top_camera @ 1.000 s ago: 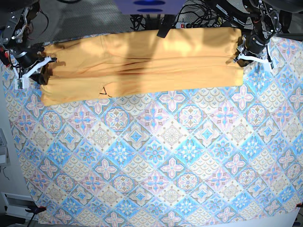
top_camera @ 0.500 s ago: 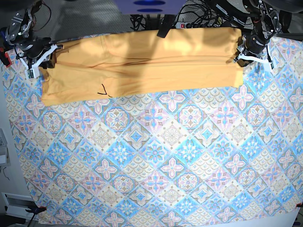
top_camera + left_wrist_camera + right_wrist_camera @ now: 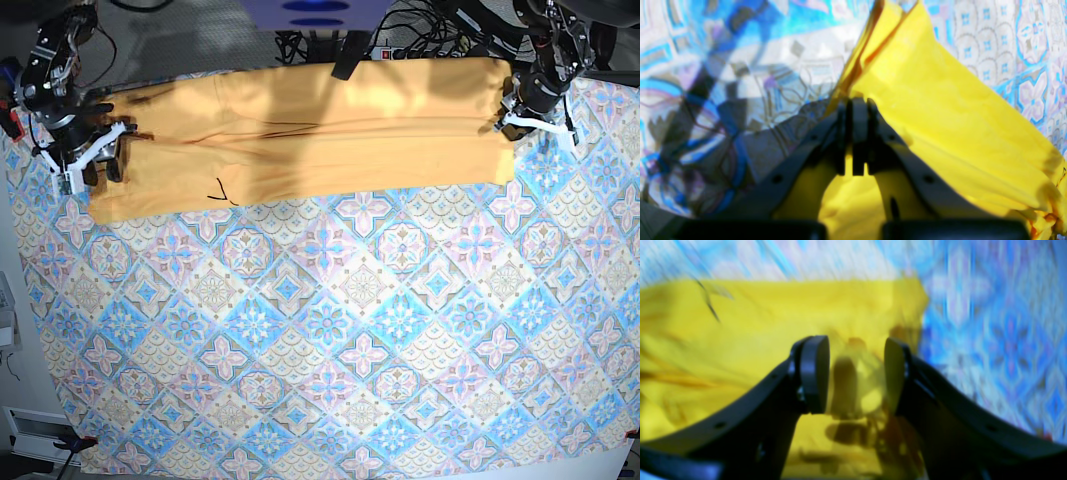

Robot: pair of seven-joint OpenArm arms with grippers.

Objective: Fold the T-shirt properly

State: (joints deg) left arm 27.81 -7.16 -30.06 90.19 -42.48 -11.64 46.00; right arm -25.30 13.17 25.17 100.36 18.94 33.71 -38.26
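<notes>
Left gripper (image 3: 855, 133) is clamped on the T-shirt (image 3: 310, 135) edge, clear only in its wrist view. Right gripper (image 3: 853, 373) hangs wide apart over cloth. Base view shows the shirt spread along the far tabletop (image 3: 350, 350); cables (image 3: 420, 30) lie behind.

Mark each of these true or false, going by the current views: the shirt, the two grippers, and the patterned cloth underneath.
1. The T-shirt lies as a long band along the far edge of the tablecloth. True.
2. The left gripper is wide open. False: it is shut on the T-shirt.
3. The right gripper is open. True.
4. The T-shirt is blue. False: it is yellow-orange.
5. A small black mark sits near the T-shirt's near edge. True.
</notes>
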